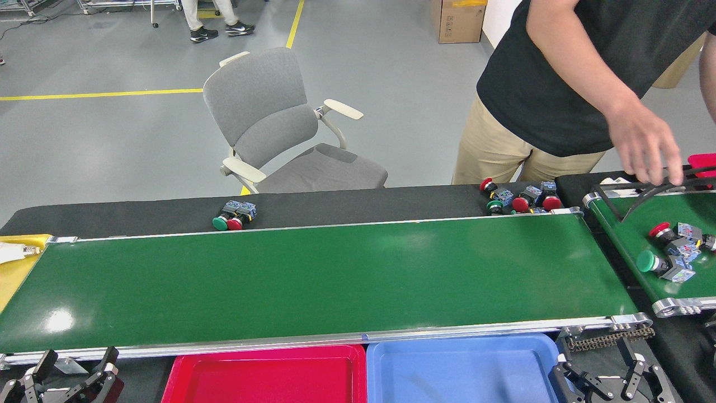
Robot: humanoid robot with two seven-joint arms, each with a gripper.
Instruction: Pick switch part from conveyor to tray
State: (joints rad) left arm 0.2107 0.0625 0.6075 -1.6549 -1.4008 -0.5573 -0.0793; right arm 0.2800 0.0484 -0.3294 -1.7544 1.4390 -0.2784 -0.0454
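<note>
1. Along the middle of the view runs the conveyor (313, 280), its glossy green belt bare from end to end.
2. At the far right, on the shorter angled belt (643, 246), lie three switch parts, among them one with a red cap (665, 232) and, just nearer, one with a green cap (654, 263).
3. A person's hand (643, 143) hovers above that short belt, over its black curved bar (651, 190), touching no part.
4. On the black mat beyond the conveyor's far rail sit a pair of parts (235, 215) left of centre and a cluster (520, 198) near the right end.
5. At the near edge lie a red tray (268, 375) and, touching it on the right, a blue tray (464, 369), both empty.
6. The left gripper (70, 372) rests at the near left corner, fingers apart and holding nothing.
7. The right gripper (607, 380) rests at the near right, beside the blue tray, fingers apart and empty.
</note>
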